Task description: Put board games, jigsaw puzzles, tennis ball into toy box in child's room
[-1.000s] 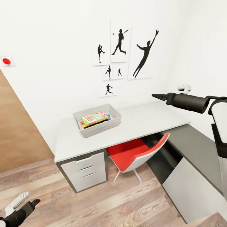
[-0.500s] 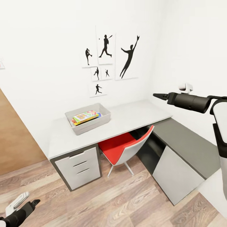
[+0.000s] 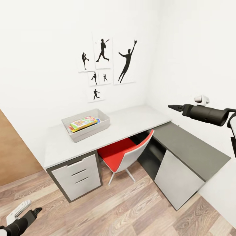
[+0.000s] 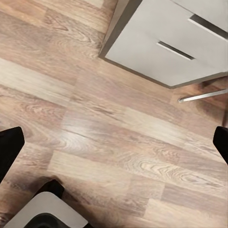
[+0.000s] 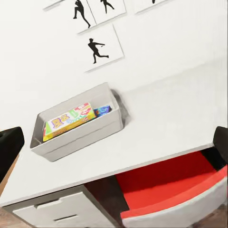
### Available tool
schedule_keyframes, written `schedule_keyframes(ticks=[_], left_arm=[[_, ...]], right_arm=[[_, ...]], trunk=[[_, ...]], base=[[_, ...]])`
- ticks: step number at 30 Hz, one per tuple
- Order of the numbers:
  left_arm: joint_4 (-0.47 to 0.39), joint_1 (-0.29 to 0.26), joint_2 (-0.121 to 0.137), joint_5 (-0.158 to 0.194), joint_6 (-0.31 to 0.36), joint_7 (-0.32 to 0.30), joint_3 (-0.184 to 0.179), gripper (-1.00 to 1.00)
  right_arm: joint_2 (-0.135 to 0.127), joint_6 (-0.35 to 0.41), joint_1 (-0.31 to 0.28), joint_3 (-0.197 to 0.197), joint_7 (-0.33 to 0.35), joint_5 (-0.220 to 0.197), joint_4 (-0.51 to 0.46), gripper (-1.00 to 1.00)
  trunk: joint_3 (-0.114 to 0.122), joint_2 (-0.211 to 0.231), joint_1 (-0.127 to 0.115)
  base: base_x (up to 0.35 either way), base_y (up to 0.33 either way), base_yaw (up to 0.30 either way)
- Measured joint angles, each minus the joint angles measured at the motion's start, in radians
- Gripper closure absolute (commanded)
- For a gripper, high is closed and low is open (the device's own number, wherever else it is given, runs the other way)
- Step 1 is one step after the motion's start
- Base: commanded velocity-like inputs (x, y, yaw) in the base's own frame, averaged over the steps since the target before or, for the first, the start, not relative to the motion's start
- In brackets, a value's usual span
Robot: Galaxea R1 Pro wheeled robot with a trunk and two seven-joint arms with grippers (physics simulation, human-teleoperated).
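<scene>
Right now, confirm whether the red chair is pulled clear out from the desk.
No, the red chair sits tucked partly under the light grey desk.

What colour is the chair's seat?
Red, with a white back shell on the chair; clearest in the head view.

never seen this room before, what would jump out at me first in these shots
Probably the red chair, tucked under the light grey wing of the L-shaped desk. Next, the cluster of black baseball-player silhouette pictures on the white wall above it. Below them on the desk stands the grey toy box, with a bright board game lying inside.
</scene>
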Motion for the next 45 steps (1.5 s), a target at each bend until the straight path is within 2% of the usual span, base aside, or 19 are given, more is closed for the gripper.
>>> schedule_keyframes(ticks=[4,5,8,9,11,12,15,20,21,24,25,29,30,32,33,37,41,42,45], left_arm=[[0.0,0.0,0.0,0.0,0.0,0.0,0.0,-1.0],[0.0,0.0,-0.002,0.0,0.0,0.0,0.0,-1.0],[0.0,0.0,-0.004,0.0,0.0,0.0,0.0,-1.0],[0.0,0.0,-0.005,0.0,0.001,0.0,0.0,-1.0],[0.0,-0.001,-0.006,0.0,0.001,0.0,0.0,-1.0],[0.0,-0.002,-0.007,0.0,0.001,0.0,0.0,-1.0],[0.0,-0.003,-0.009,0.0,0.001,0.0,0.0,-1.0],[0.0,-0.005,-0.011,0.0,0.001,0.0,0.0,-1.0],[0.001,-0.005,-0.012,0.0,0.001,0.0,0.0,-1.0],[0.002,-0.005,-0.012,0.0,0.001,0.0,0.0,-1.0],[0.002,-0.005,-0.012,0.0,0.001,0.0,0.0,-1.0],[0.004,-0.006,-0.012,-0.001,0.0,0.0,0.0,-1.0],[0.004,-0.006,-0.012,-0.001,0.0,0.0,0.0,-1.0],[0.006,-0.006,-0.012,-0.001,0.0,0.0,0.0,-1.0],[0.006,-0.007,-0.012,-0.001,0.0,0.0,0.0,-1.0],[0.011,-0.007,-0.012,-0.001,0.0,0.0,0.0,-1.0],[0.014,-0.007,-0.012,-0.001,0.0,0.0,-0.007,-1.0],[0.014,-0.007,-0.012,-0.002,0.0,0.0,-0.007,-1.0],[0.017,-0.007,-0.012,-0.002,0.0,0.001,-0.03,-1.0]], right_arm=[[-0.032,0.0,0.058,-0.028,0.012,-0.004,0.0,-1.0],[-0.052,0.0,0.097,-0.054,0.024,-0.003,0.0,-1.0],[-0.072,0.0,0.149,-0.094,0.038,-0.005,0.0,-1.0],[-0.082,0.0,0.178,-0.119,0.042,-0.005,0.0,-1.0],[-0.103,0.0,0.273,-0.213,0.053,-0.004,0.0,-1.0],[-0.11,0.0,0.328,-0.284,0.056,0.0,0.0,-1.0],[-0.115,0.0,0.408,-0.388,0.061,-0.005,0.0,-1.0],[-0.114,0.0,0.561,-0.523,0.074,-0.004,0.0,-1.0],[-0.113,0.0,0.562,-0.524,0.074,-0.007,0.0,-1.0],[-0.098,-0.001,0.663,-0.613,0.095,-0.003,0.001,-1.0],[-0.098,0.0,0.664,-0.614,0.096,-0.006,0.0,-1.0],[-0.044,-0.08,0.819,-0.738,0.13,-0.001,0.002,-1.0],[-0.043,-0.08,0.821,-0.739,0.13,-0.005,0.002,-1.0],[-0.006,-0.126,0.899,-0.807,0.145,0.002,0.005,-1.0],[-0.005,-0.127,0.901,-0.808,0.145,-0.002,0.005,-1.0],[0.089,-0.207,1.025,-0.936,0.161,0.007,0.013,-1.0],[0.161,-0.258,1.087,-1.05,0.168,0.025,0.054,-1.0],[0.162,-0.258,1.087,-1.05,0.168,0.023,0.055,-1.0],[0.189,-0.275,1.108,-1.104,0.17,0.059,0.105,-1.0]], trunk=[[0.0,0.0,0.0],[0.0,0.0,0.0],[0.001,0.0,0.0],[0.001,0.0,0.0],[0.001,0.0,0.0],[0.001,0.0,0.0],[0.001,0.0,0.0],[0.001,0.0,0.0],[0.001,0.0,0.0],[0.001,0.0,0.0],[0.001,0.0,0.0],[0.001,0.0,0.0],[0.001,0.0,0.0],[0.001,0.0,0.0],[0.001,0.0,0.0],[0.0,0.0,0.0],[0.0,0.0,0.0],[0.0,0.0,0.0],[0.0,0.0,0.0]], base=[[-0.002,0.0,-0.011],[-0.001,0.0,-0.007],[-0.001,0.0,-0.005],[0.0,0.0,-0.002],[0.0,0.0,-0.002],[0.0,0.0,0.0],[0.0,0.0,0.0],[0.0,0.0,0.0],[0.0,0.0,0.0],[0.0,0.0,0.0],[0.0,0.0,0.0],[0.0,0.0,0.0],[0.0,0.0,0.0],[0.0,0.0,0.0],[0.0,0.0,0.0],[0.0,0.0,0.0],[0.0,0.0,0.0],[0.0,0.0,0.0],[0.0,0.0,0.0]])
